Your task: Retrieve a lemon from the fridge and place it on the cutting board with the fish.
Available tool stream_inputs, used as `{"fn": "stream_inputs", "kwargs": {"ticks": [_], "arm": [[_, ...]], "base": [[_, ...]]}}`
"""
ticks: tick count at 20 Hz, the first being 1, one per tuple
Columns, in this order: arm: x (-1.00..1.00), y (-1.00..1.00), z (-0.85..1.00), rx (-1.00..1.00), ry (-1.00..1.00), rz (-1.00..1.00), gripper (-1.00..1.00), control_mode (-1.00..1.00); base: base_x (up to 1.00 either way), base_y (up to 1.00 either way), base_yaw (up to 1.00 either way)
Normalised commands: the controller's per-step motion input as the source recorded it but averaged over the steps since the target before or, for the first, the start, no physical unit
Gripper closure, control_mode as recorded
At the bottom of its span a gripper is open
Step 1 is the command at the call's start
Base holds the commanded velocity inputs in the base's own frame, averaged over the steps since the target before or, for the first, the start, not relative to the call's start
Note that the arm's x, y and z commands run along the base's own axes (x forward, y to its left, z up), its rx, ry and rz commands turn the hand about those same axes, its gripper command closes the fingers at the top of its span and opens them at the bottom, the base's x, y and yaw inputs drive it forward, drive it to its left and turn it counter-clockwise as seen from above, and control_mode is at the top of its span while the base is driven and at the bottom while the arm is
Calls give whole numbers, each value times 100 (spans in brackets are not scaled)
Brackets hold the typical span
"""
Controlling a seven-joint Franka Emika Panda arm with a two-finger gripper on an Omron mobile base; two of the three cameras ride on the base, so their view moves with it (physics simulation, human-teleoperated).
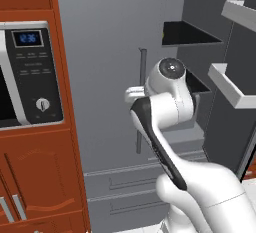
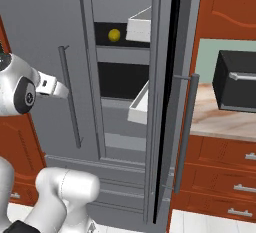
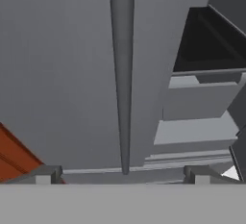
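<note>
One lemon [image 2: 114, 35] sat on an upper black shelf inside the fridge [image 1: 107, 52], its right door ajar. I held the pincer [image 3: 122, 174] spread wide and empty before the left door's handle [image 3: 122, 74], seemingly to open that side for a clearer reach.

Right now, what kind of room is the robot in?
A kitchen, rendered in simulation. A tall grey fridge stands with its right door open, a built-in microwave sits in red-brown cabinets, and a marbled countertop runs beside the fridge.
</note>
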Motion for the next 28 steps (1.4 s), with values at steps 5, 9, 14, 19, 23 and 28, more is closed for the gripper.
{"fn": "stream_inputs", "kwargs": {"ticks": [5,9,14,19,23,28], "arm": [[43,-1,0,0,0,1,-100,-100],[39,-20,0,0,0,4,-100,-100],[24,-3,0,0,0,1,-100,-100],[27,0,0,-2,0,0,-100,-100],[39,0,0,0,0,0,-100,-100],[31,0,0,-3,-4,0,-100,-100]], "base": [[0,0,0],[0,0,0],[0,0,0],[0,0,0],[0,0,0],[0,0,0]]}}
